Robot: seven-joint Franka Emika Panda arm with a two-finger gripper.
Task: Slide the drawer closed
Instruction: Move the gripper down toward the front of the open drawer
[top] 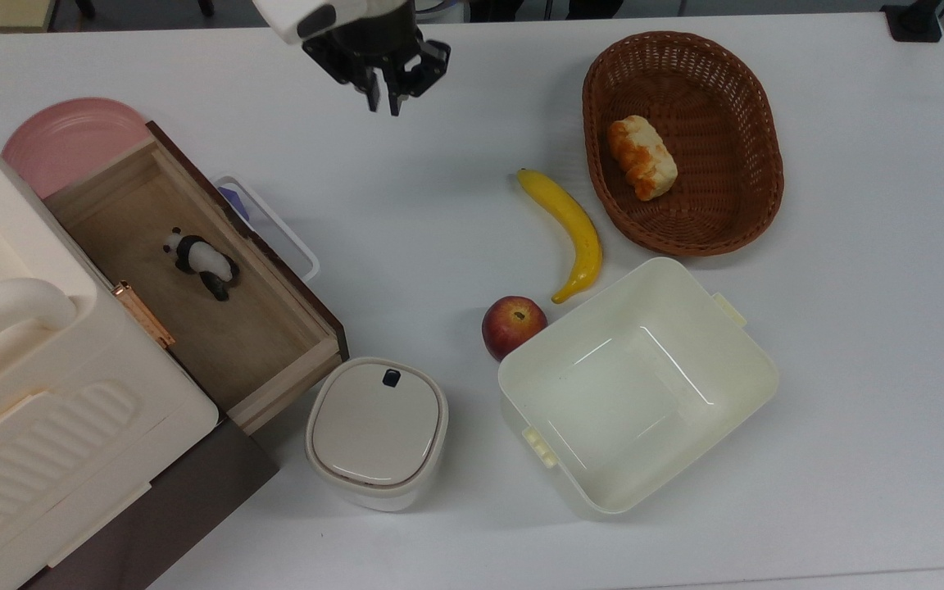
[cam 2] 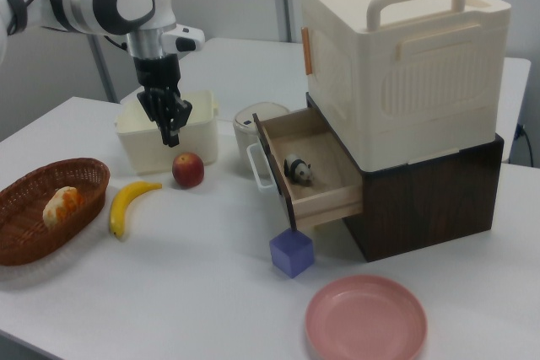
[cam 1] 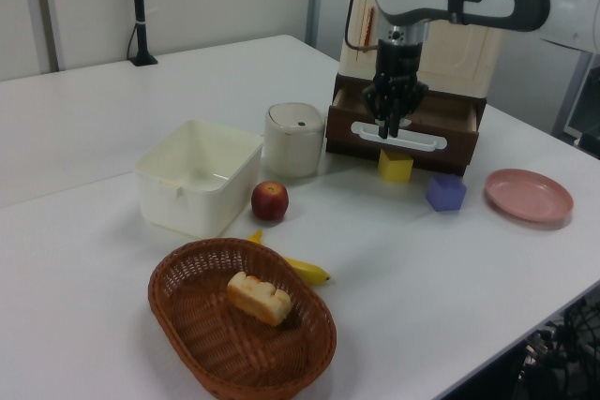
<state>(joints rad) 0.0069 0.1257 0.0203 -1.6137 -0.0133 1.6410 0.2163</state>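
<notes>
Fingers of the black two-finger gripper (top: 383, 102) sit nearly closed with nothing between them, pointing down above bare white table (top: 849, 328), well apart from the drawer.

Going left to right in the top view: at the far left stands the cream ribbed plastic box with a rounded handle (top: 21, 360) on a dark brown cabinet (cam 2: 430, 191). Out of that cabinet juts the shallow light-wood drawer with a dark brown front panel (top: 193, 279), pulled fully open, its white loop handle (top: 275, 225) facing the table's middle. A small black-and-white panda figure (top: 200, 262) stands inside it. A round pink plate (top: 70, 139) lies behind the drawer's far corner. Just beside the drawer's near corner sits a small cream lidded bin (top: 377, 430). Further right lie a red apple (top: 512, 325), touching the open cream plastic tub (top: 644, 385), and a yellow banana (top: 570, 229). Rightmost is an oval brown wicker basket (top: 759, 164) holding a piece of bread (top: 642, 156).

In the left view, a yellow cube (cam 1: 395, 165) and a purple block (cam 1: 445, 192) sit on the table in front of the drawer.
</notes>
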